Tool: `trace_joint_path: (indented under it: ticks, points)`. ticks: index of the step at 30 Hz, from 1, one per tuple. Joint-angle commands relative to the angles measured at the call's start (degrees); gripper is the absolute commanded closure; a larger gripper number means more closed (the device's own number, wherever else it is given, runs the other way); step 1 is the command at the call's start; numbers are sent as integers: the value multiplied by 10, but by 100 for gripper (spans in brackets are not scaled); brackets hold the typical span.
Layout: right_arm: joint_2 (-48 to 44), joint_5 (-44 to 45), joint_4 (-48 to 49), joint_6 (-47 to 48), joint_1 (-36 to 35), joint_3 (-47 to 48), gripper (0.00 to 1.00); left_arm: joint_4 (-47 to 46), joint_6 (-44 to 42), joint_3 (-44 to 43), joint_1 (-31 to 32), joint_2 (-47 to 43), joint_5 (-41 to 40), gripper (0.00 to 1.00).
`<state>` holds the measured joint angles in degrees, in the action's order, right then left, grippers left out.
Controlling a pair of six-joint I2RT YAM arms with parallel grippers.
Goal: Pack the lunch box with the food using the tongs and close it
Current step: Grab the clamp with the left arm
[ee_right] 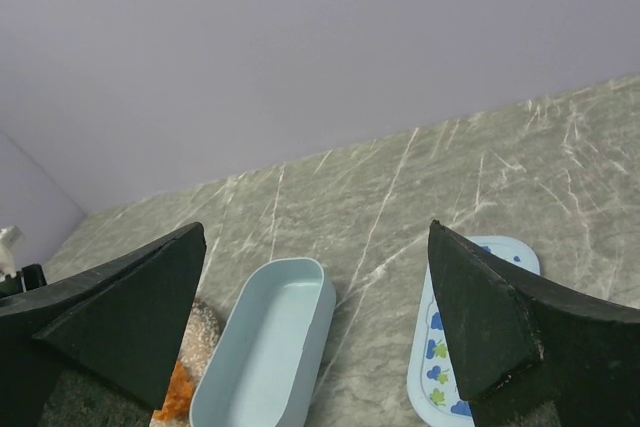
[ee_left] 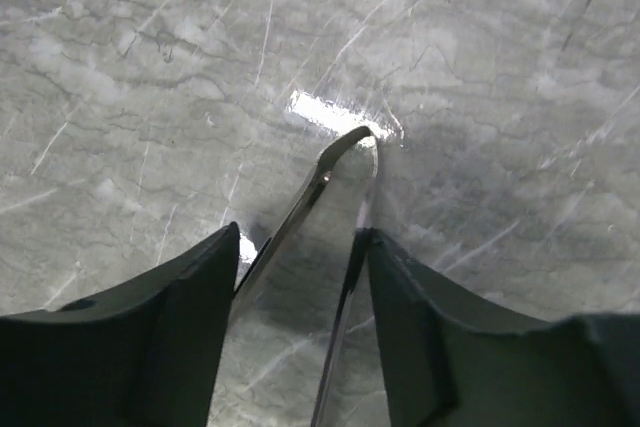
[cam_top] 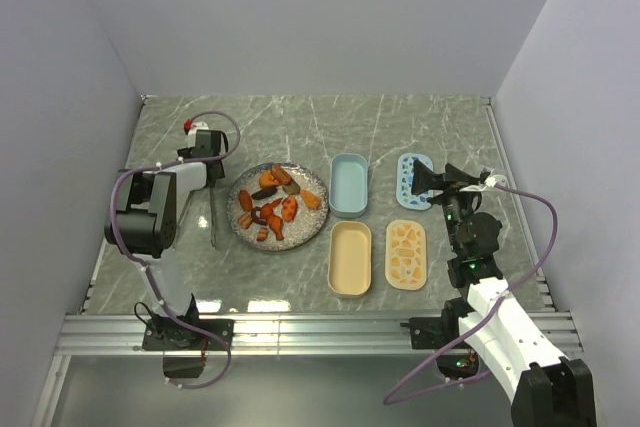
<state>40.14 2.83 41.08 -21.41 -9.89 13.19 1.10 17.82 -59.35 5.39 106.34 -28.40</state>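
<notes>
The grey marbled table (cam_top: 300, 117) is laid out with everything still apart. The speckled plate (cam_top: 233, 209) is set left of centre. To its right two open tubs are placed, a blue one (cam_top: 348, 185) behind a cream one (cam_top: 350, 258), and their two patterned lids (cam_top: 413, 179) lie further right. The right gripper (ee_right: 315, 232) is held above the right edge of the blue lid, spread wide and empty.

The tongs (ee_left: 335, 162) are laid flat on the stone just left of the plate. The left gripper (ee_left: 298, 235) is lowered astride them, one finger outside each arm. Whether the arms are already pressed cannot be told.

The food (cam_top: 272, 209) is all heaped on the plate (nothing is packed yet).

The pickup is judged the weak point. The tongs are thin, springy and flat on a smooth top, so they could be skated away. They could also be caught by one arm only and twisted. If squeezed hard, they would be carried shut.
</notes>
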Motion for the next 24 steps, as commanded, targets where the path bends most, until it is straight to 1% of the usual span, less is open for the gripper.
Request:
trace_joint_path:
  ticks: [1,4,5,9,10,16,20,24]
  points:
    - [-10,13,15,0,-5,11,2,35,3,-1,-1,-2,5,42]
    - [-11,12,15,-1,-4,10,2,46,7,-6,1,-4,-7,48]
    - [-10,13,15,-1,-4,10,2,47,8,-4,3,-9,-13,51]
    - [-9,13,15,-2,-4,10,2,41,12,8,17,-43,-48,53]
    - [-9,12,17,-1,-4,10,2,35,12,19,21,-56,-71,53]
    - [-5,9,22,-2,-4,10,2,13,2,78,57,-185,-146,52]
    - [-1,3,22,-3,-5,10,2,4,-3,113,75,-277,-164,52]
    - [-2,4,22,-4,-5,10,2,-7,-6,142,93,-343,-173,53]
